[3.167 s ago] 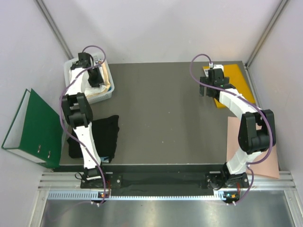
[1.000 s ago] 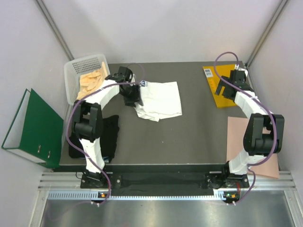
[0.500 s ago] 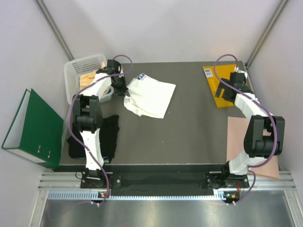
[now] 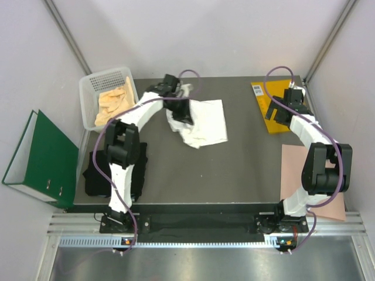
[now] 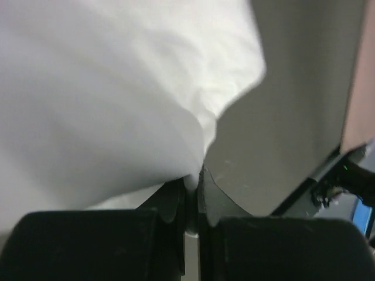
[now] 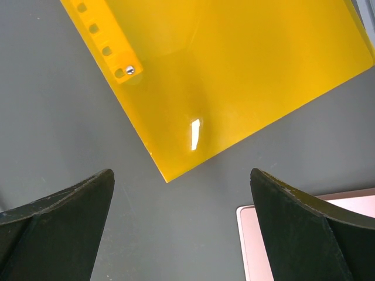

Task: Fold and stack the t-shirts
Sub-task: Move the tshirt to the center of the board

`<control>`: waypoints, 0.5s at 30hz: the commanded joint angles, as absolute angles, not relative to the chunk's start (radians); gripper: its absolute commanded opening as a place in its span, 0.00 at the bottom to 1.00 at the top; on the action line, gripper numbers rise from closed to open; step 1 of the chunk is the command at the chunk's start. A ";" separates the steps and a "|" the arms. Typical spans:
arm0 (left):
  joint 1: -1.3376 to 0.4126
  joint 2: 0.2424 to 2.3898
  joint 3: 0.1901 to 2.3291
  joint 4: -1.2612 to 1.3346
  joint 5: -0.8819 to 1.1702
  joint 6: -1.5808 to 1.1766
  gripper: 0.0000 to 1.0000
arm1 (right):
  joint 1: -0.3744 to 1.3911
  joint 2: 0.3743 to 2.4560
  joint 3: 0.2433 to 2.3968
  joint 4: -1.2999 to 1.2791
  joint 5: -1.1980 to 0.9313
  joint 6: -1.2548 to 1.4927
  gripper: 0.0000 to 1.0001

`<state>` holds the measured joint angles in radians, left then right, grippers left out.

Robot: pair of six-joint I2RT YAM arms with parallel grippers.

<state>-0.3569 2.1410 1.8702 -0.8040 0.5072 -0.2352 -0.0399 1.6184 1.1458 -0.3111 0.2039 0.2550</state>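
Note:
The white t-shirt (image 4: 205, 124) lies crumpled at the back middle of the table (image 4: 234, 170). My left gripper (image 4: 180, 111) is at its left edge, shut on a fold of the white cloth (image 5: 105, 105), which bulges out from between the closed jaws (image 5: 192, 181). The black t-shirt (image 4: 94, 175) lies bunched at the table's left edge, partly under the left arm. My right gripper (image 4: 279, 111) hangs open over the corner of the orange-yellow envelope (image 6: 234, 76), its fingers (image 6: 70, 205) wide apart and holding nothing.
A white basket (image 4: 94, 88) with beige cloth (image 4: 114, 99) stands at the back left. A green binder (image 4: 38, 158) lies off the table's left side. A pink sheet (image 4: 307, 175) lies at the right edge; its corner (image 6: 252, 252) shows in the right wrist view.
The white t-shirt has come out of the basket onto the table. My left gripper has shut on it and swung right from the basket, pulling the cloth along. The right arm has shifted a little to the right.

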 commanded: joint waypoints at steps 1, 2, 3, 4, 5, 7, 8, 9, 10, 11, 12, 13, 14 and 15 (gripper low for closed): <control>-0.517 2.125 2.035 -0.801 0.725 -0.208 0.00 | -0.020 1.631 1.209 -0.290 0.195 0.255 1.00; -0.546 2.129 2.110 -0.801 0.738 -0.218 0.00 | -0.017 1.632 1.210 -0.291 0.193 0.255 1.00; -0.555 2.119 2.121 -0.754 0.750 -0.233 0.00 | -0.017 1.635 1.210 -0.290 0.195 0.256 1.00; -0.555 2.062 2.097 -0.676 0.764 -0.303 0.00 | -0.017 1.634 1.210 -0.291 0.196 0.253 1.00; -0.554 2.037 2.068 -0.617 0.787 -0.342 0.00 | -0.017 1.634 1.206 -0.290 0.196 0.255 1.00; -0.555 1.991 2.080 -0.525 0.820 -0.415 0.00 | -0.017 1.632 1.200 -0.290 0.201 0.255 1.00; -0.554 1.974 2.071 -0.488 0.833 -0.440 0.00 | -0.018 1.629 1.195 -0.291 0.201 0.253 1.00; -0.554 1.956 2.062 -0.447 0.833 -0.472 0.00 | -0.017 1.632 1.193 -0.290 0.201 0.255 1.00; -0.549 1.921 2.045 -0.404 0.828 -0.476 0.00 | -0.018 1.634 1.192 -0.290 0.199 0.253 1.00; -0.546 1.905 2.033 -0.394 0.816 -0.476 0.00 | -0.018 1.634 1.189 -0.290 0.199 0.256 1.00; -0.542 1.878 2.017 -0.394 0.771 -0.468 0.00 | -0.017 1.637 1.187 -0.285 0.195 0.259 1.00; -0.531 1.864 1.963 -0.397 0.752 -0.459 0.00 | -0.017 1.638 1.187 -0.287 0.193 0.259 1.00; -0.523 1.853 1.926 -0.400 0.723 -0.457 0.00 | -0.015 1.640 1.187 -0.285 0.193 0.261 1.00; -0.515 1.839 1.893 -0.419 0.665 -0.445 0.00 | -0.015 1.641 1.189 -0.284 0.192 0.262 1.00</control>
